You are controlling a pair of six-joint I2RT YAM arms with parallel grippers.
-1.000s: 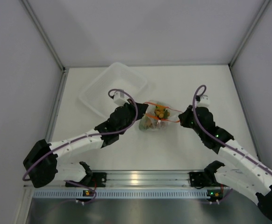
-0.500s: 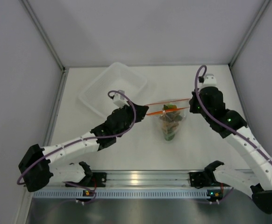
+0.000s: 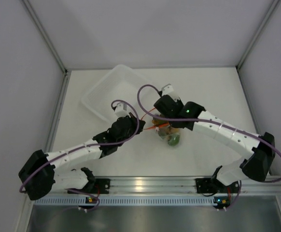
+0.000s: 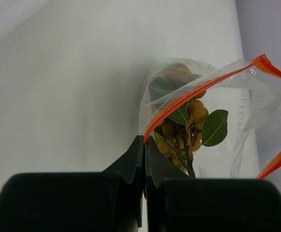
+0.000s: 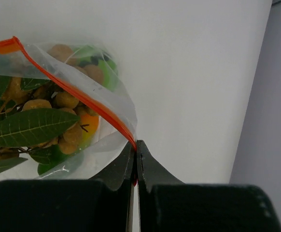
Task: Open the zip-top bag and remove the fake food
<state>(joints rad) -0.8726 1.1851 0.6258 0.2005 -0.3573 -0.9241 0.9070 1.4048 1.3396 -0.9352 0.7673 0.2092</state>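
step: parting the mouth | left jaws, right jaws: each pinched tight on a zip lip of the zip-top bag [image 4: 249, 104] | bag: mid-surface [image 3: 208, 87], fake food [image 5: 58, 104] inside | next: probably widen mouth, tip out

A white table [image 3: 213, 92] fills the floor of the grey-walled booth, matte and evenly lit. On its far-left part lies a rigid clear plastic tray [image 3: 102, 92], set at an angle to the table's edges (one corner points toward the back wall). A silver rail [image 3: 140, 183] runs along the near edge. Near the middle is the zip-top bag [image 3: 171, 137]; whether its bottom touches the surface cannot be told.
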